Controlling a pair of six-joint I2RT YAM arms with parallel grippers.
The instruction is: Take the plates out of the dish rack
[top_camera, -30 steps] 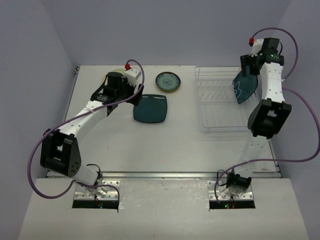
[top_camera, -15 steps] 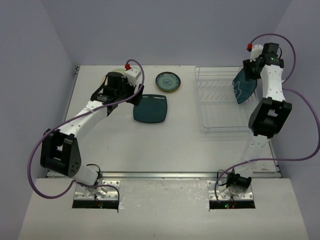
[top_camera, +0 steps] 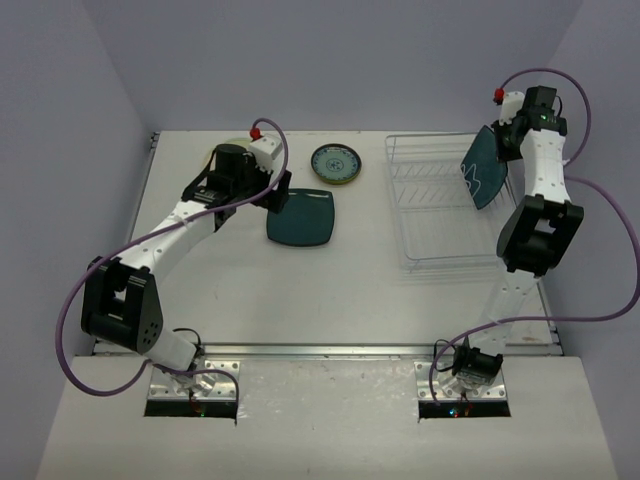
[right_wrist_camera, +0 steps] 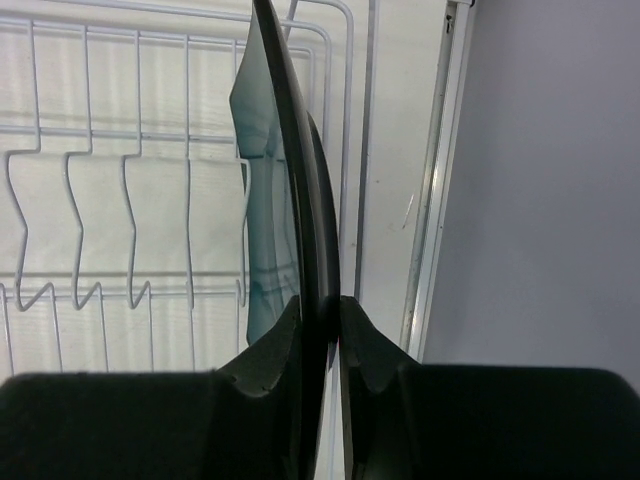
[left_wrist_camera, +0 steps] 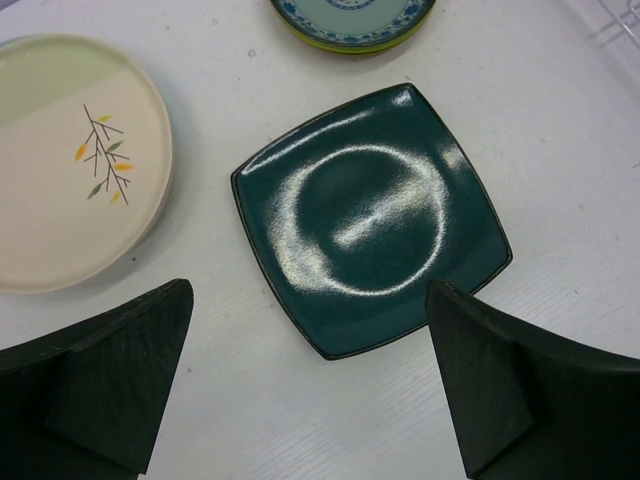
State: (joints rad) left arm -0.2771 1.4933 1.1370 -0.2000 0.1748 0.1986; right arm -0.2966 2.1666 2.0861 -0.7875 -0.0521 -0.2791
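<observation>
- Right jaws: closed narrow on the rim of a teal plate (right_wrist_camera: 268,150), one finger on each face. The wrist view shows the plate edge-on and upright.
- Overhead view: the teal plate sits in the upper right of the frame, over the right end of the dish rack (top_camera: 432,215). Cannot tell whether its lower edge touches the wires.
- The white wire dish rack stands on the right half of the surface (top_camera: 340,300); its other slots show bare wire.
- Left jaws: spread wide, holding nothing, with a dark finger at each lower corner of the wrist view.
- Dark-teal square plate (left_wrist_camera: 370,215): flat on the surface, centre frame in the left wrist view, showing between the two fingers and touching neither.
- Cream plate (left_wrist_camera: 70,160): round, with a twig motif, flat at the upper left of the same view, just beside the square plate but apart from it.
- Small patterned plate (left_wrist_camera: 350,15): blue-patterned face and lime rim, flat at the top edge, cut off by the frame. In the overhead view it lies left of the rack.
</observation>
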